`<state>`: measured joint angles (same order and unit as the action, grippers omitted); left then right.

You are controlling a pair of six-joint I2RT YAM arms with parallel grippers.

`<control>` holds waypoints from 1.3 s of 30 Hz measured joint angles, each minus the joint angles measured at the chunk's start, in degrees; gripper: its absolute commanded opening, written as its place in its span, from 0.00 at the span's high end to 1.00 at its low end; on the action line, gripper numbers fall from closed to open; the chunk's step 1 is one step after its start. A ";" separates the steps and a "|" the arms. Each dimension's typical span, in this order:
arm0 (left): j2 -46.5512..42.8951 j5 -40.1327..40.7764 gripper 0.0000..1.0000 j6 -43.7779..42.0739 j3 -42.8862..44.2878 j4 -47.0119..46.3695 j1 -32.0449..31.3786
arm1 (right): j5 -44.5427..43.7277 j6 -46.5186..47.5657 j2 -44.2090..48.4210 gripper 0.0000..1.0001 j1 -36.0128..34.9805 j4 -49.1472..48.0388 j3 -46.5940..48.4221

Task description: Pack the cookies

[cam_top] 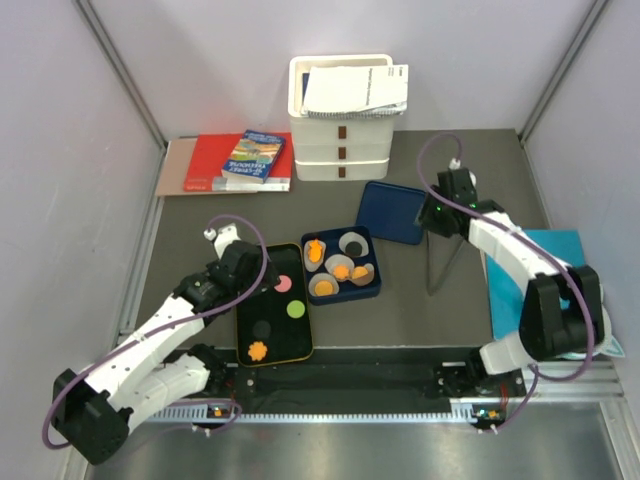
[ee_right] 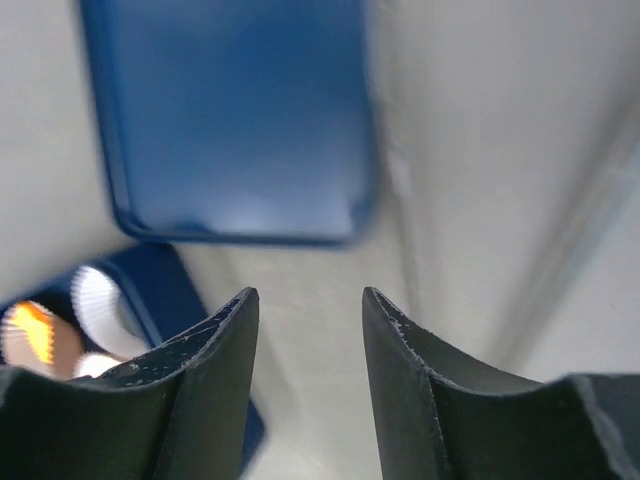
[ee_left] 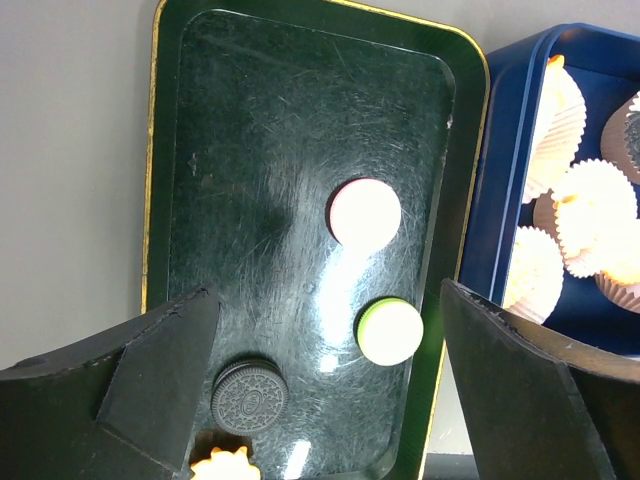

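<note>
Robot arms at the packing table: the left gripper (cam_top: 245, 268) hangs over the far end of the dark tray (cam_top: 285, 338), jaws spread wide and holding nothing. Four cookies lie loose on that tray. The pink cookie (cam_top: 283, 283) is at 12 o'clock, the green cookie (cam_top: 296, 309) toward 3 o'clock, the black cookie (cam_top: 262, 328) just below the middle and the orange cookie (cam_top: 257, 350) at 6 o'clock.

From the left wrist, the black cookie (ee_left: 249, 396) sits just beside one of the fingers (ee_left: 160, 380), not touching it.

The blue box (cam_top: 377, 268) stands right beside the tray, at its 2 o'clock. Its paper cups (ee_left: 560, 125) hold the packed cookies (cam_top: 340, 270), mostly orange, one dark.

The lid (cam_top: 392, 212) lies at the box's 1 o'clock. The right gripper (cam_top: 437, 215) hovers at the lid's right edge, jaws parted with nothing between them (its wrist view is blurred, but the gap is plain).
</note>
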<state>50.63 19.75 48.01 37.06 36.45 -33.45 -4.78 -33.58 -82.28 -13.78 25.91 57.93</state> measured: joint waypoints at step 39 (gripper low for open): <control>1.05 0.90 0.05 -0.13 0.35 1.38 0.00 | -5.66 1.95 -23.37 0.83 -1.44 -2.97 9.25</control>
<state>51.68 20.64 47.88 37.41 37.82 -33.45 -10.44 -31.64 -105.65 -15.22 22.94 67.18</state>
